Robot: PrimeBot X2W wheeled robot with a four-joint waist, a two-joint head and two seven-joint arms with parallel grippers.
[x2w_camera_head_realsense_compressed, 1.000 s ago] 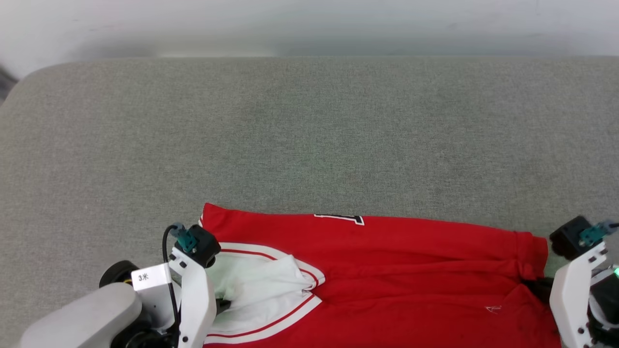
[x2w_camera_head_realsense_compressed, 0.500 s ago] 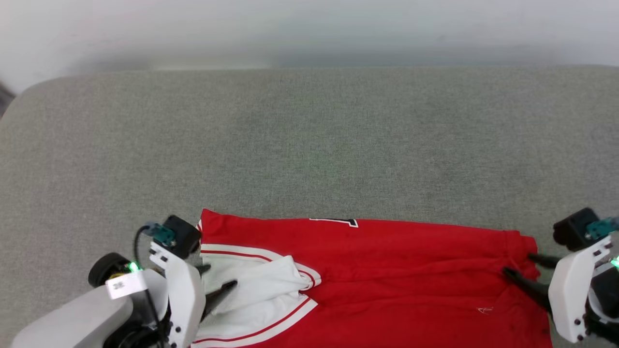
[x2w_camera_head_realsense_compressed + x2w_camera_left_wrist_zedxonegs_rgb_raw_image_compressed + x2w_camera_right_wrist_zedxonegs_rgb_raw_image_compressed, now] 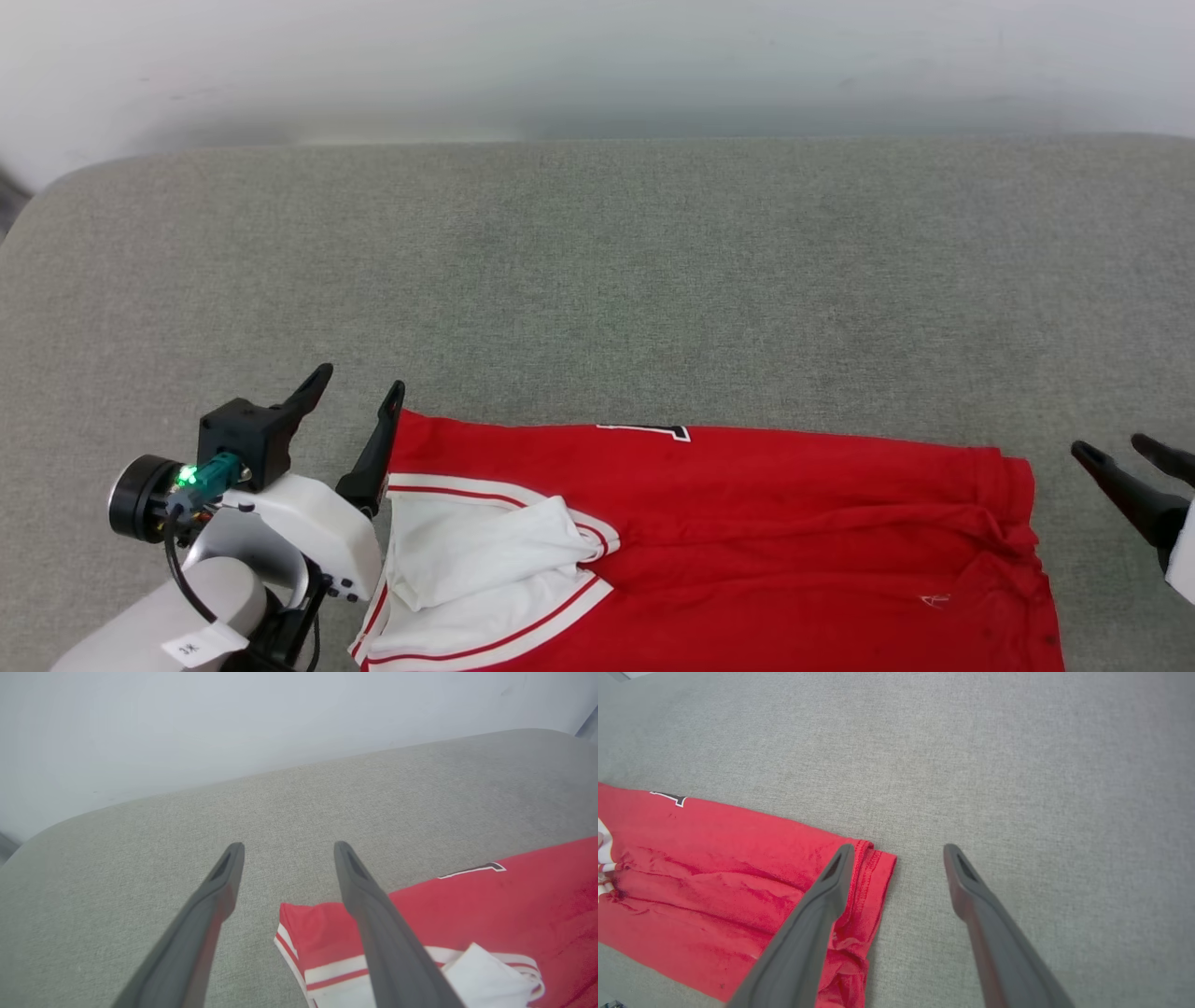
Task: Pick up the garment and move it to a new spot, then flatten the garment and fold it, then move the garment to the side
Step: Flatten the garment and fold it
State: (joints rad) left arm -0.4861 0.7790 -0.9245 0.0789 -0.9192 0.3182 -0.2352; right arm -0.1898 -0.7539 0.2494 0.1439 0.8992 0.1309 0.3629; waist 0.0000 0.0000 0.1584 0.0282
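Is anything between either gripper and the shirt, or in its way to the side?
Nothing visible. The open left gripper is at the left-end corner of the shirt, the open right gripper just off its hem end. Bare grey surface lies in the gaps and out to both sides.

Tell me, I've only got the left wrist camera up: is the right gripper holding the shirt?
Observer: No. The right gripper is open and holds nothing.
Operator: Where is it, then?
Observer: In the head view it sits just off the shirt, past its right-hand end, over the bare grey fabric surface.
Operator: Is that end lying flat?
Observer: Not quite. The hem there is bunched into wrinkles.
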